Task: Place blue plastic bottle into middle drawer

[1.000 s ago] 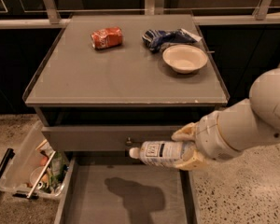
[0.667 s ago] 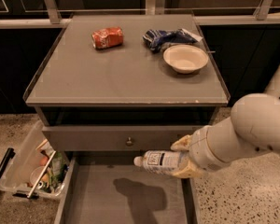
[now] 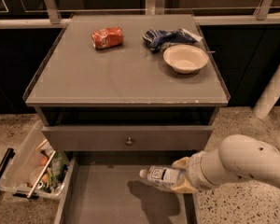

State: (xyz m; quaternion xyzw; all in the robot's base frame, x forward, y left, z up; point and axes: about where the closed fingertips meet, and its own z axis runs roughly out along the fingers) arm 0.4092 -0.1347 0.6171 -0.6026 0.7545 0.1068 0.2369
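Note:
The blue plastic bottle (image 3: 159, 175) is clear with a white cap and a pale label. It lies on its side in my gripper (image 3: 182, 176), cap pointing left. My gripper is shut on the bottle and holds it above the right part of the open middle drawer (image 3: 107, 204), just inside the drawer's right wall. The bottle's shadow falls on the grey drawer floor below. My white arm comes in from the right.
A closed drawer front with a round metal knob (image 3: 129, 141) is just above the open drawer. On the cabinet top lie a red soda can (image 3: 107, 37), a dark blue snack bag (image 3: 167, 36) and a beige bowl (image 3: 185, 58). A clear bin of clutter (image 3: 35, 164) sits on the floor at left.
My gripper has moved down and a little right with the bottle, from the level of the knobbed drawer front to low over the open drawer.

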